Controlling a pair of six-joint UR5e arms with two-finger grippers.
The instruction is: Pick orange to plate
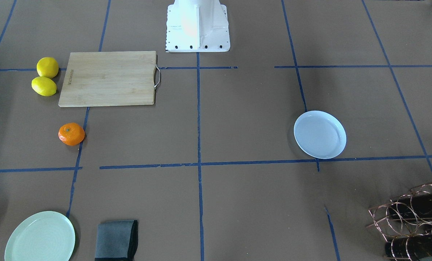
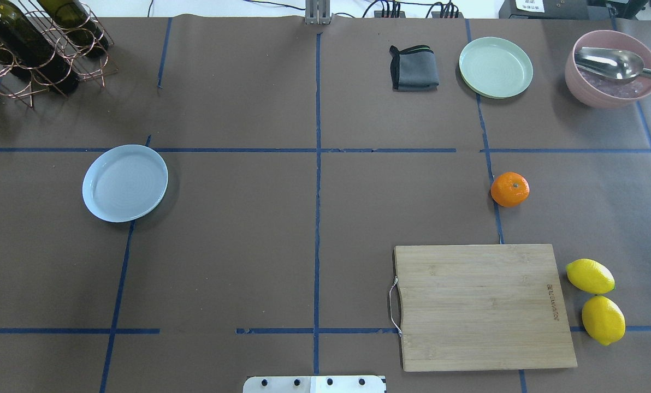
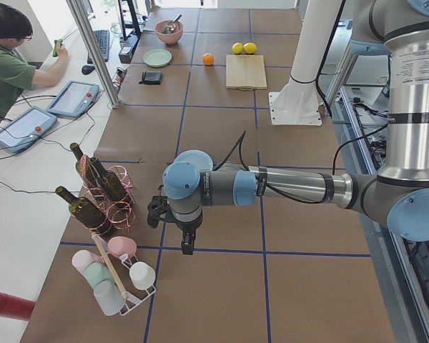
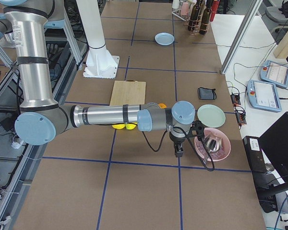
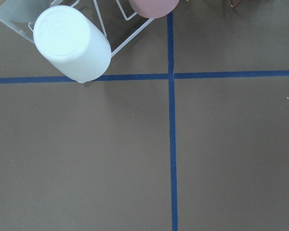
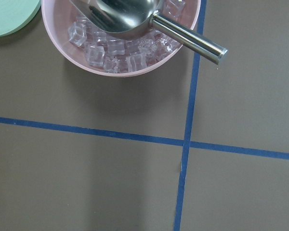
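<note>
Looking down from overhead I have a brown paper-covered table ruled into squares with blue tape. Along the far edge stand a wine rack at the left, then a folded grey cloth, a green plate and a pink bowl of ice with a metal scoop at the right. A wooden board lies near right, with two lemons just beside its right edge. Beyond the table's far side a man sits at a desk with two tablets and cables.

The orange sits on bare paper right of centre, touching a tape line, between the board and the green plate and apart from both. The plate lies well apart from it, on the left half.

My right pincer hangs pointing down over the table's right part, just beside the pink bowl; its wrist camera sees the bowl and a corner of the green plate. The orange is well to the left of it and largely hidden behind the forearm in that side view. My left pincer hangs pointing down at the opposite end, beside a cup rack, far from the orange. Both pincers show only from the side, so I cannot tell whether either is wide or narrow.
</note>
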